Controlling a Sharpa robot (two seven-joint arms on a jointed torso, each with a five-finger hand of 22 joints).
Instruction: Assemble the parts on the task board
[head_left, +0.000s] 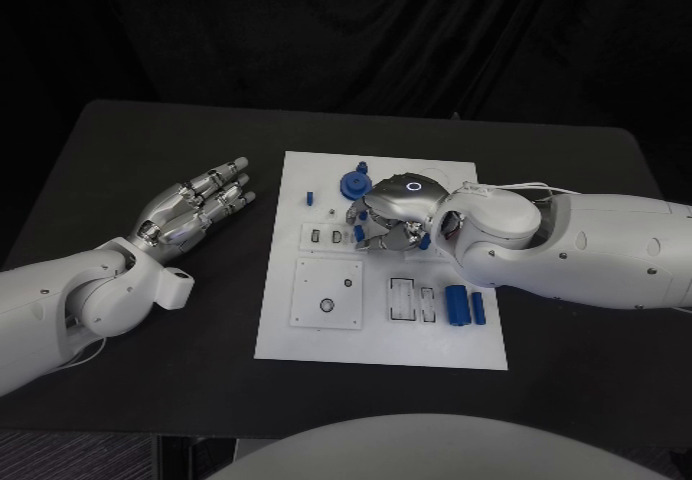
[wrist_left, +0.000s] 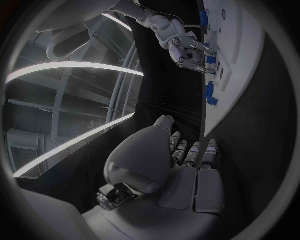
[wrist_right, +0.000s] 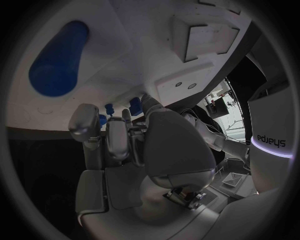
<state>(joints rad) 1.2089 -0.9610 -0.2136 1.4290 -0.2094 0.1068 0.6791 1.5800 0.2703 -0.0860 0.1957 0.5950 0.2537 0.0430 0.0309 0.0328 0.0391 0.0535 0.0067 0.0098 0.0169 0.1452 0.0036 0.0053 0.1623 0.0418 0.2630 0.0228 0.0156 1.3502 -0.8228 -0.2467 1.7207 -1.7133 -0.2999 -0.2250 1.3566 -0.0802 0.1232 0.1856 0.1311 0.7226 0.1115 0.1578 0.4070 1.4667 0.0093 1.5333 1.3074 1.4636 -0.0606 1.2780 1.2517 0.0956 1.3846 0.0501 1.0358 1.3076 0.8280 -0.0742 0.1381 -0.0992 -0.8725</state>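
Note:
The white task board (head_left: 382, 330) lies in the middle of the black table. My right hand (head_left: 389, 215) hangs over the board's far middle with its fingers curled down; a small blue part (head_left: 358, 232) sits at their tips, and I cannot tell whether it is held. In the right wrist view the right hand (wrist_right: 125, 145) reaches to the board (wrist_right: 144, 45) near small blue pieces (wrist_right: 134, 105), with a large blue part (wrist_right: 59, 57) beyond. My left hand (head_left: 195, 210) hangs open above the table left of the board, holding nothing.
Two blue bars (head_left: 464, 305) lie at the board's right near side. Round blue parts (head_left: 356, 181) stand at its far edge, and a tiny blue piece (head_left: 307, 197) lies left of them. The left wrist view shows my left hand (wrist_left: 181, 165), the board (wrist_left: 240, 50) and my right hand (wrist_left: 187, 50).

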